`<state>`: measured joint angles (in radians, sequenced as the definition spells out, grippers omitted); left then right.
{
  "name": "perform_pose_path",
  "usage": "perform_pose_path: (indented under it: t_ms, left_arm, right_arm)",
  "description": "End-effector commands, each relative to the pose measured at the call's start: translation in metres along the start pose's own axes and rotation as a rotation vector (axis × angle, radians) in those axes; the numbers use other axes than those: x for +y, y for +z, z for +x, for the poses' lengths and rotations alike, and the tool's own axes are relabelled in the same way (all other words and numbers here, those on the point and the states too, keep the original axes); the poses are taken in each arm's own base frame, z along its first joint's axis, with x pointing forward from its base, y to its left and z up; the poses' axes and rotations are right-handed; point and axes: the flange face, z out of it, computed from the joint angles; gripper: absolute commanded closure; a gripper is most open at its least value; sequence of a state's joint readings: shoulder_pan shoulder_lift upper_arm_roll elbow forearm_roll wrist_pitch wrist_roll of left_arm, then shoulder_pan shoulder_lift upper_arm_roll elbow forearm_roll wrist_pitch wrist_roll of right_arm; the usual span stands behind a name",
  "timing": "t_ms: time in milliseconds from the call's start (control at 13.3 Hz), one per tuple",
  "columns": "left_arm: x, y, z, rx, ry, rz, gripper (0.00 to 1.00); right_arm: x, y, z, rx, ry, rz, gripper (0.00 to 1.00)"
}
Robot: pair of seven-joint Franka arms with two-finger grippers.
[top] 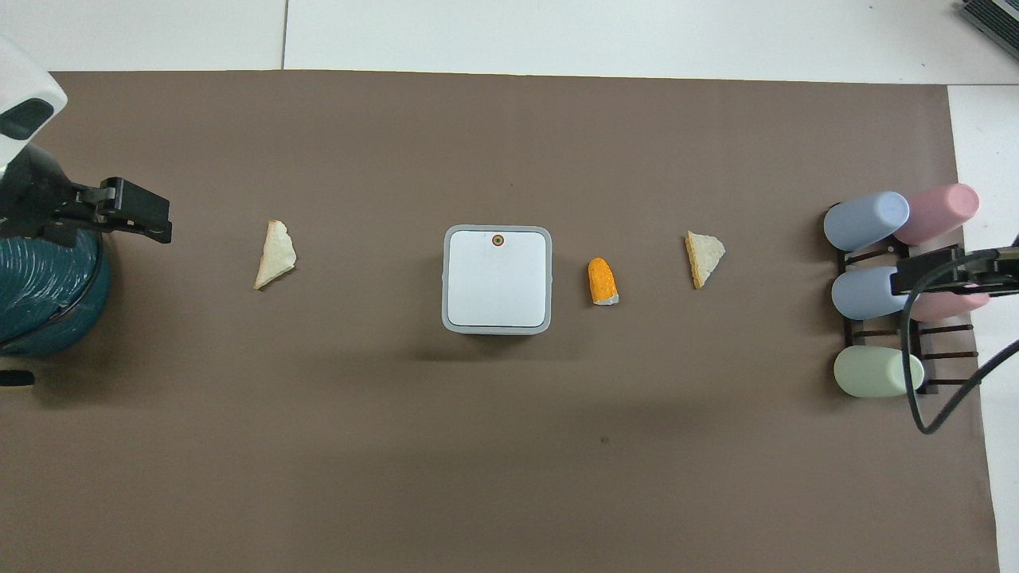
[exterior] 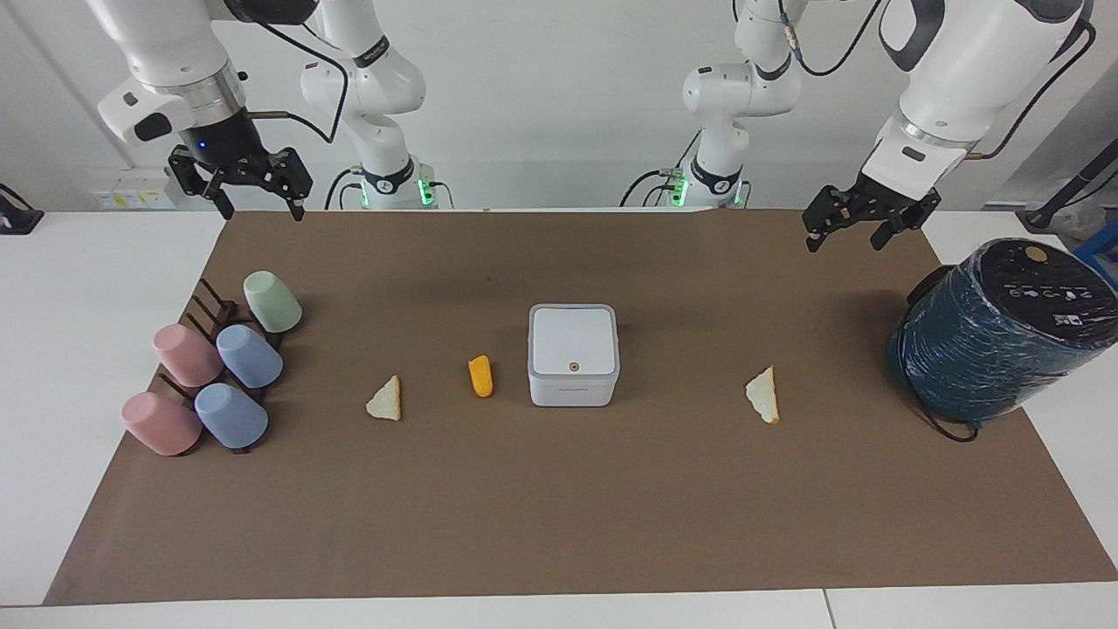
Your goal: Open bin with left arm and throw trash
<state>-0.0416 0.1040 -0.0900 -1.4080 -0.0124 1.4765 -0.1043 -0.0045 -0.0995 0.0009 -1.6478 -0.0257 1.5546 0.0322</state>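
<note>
The white square bin (exterior: 573, 354) (top: 497, 278) stands mid-mat with its lid shut. An orange piece (exterior: 480, 376) (top: 602, 281) lies beside it toward the right arm's end, and a cream wedge (exterior: 385, 400) (top: 704, 256) lies further that way. A second wedge (exterior: 763, 395) (top: 275, 255) lies toward the left arm's end. My left gripper (exterior: 845, 245) (top: 151, 216) hangs open and empty in the air beside the teal cylinder. My right gripper (exterior: 262, 214) (top: 915, 278), with a blue wrist light, hangs open and empty over the cup rack.
A big dark-teal wrapped cylinder (exterior: 996, 332) (top: 40, 294) stands at the left arm's end. Several pastel cups (exterior: 249, 356) (top: 868, 221) lie on a dark rack at the right arm's end. A brown mat (exterior: 559, 507) covers the table.
</note>
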Motion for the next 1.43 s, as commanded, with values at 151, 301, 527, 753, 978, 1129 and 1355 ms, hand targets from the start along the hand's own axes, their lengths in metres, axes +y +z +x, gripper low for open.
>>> perform_pose_path:
  t_ms: [151,301,527,753,978,1129,1355]
  left_arm:
    - [-0.003,-0.002,-0.007,0.018,0.011,-0.004,0.00]
    - [-0.002,-0.003,-0.005,0.031,0.011,-0.005,0.00]
    - [-0.003,-0.004,-0.003,0.052,0.034,-0.006,0.00]
    - [-0.004,-0.005,-0.001,0.065,0.113,-0.005,0.00]
    - [0.001,0.003,-0.004,0.046,0.108,-0.005,0.00]
    - [0.009,0.005,-0.008,0.041,0.109,-0.005,0.00]
    - [0.051,0.014,-0.017,0.047,0.132,-0.005,0.01]
  right_arm:
    - [-0.002,-0.002,-0.007,0.001,0.021,0.012,0.00]
    - [-0.002,-0.003,-0.007,0.001,0.022,0.012,0.00]
    - [-0.002,-0.002,-0.007,0.001,0.021,0.012,0.00]
    - [-0.003,0.001,-0.006,0.012,0.021,0.013,0.00]
    - [-0.002,0.001,-0.008,0.010,0.016,0.013,0.00]
    - [-0.002,0.001,-0.008,0.007,0.016,0.012,0.00]
    - [-0.002,0.008,-0.015,-0.004,0.022,0.010,0.00]
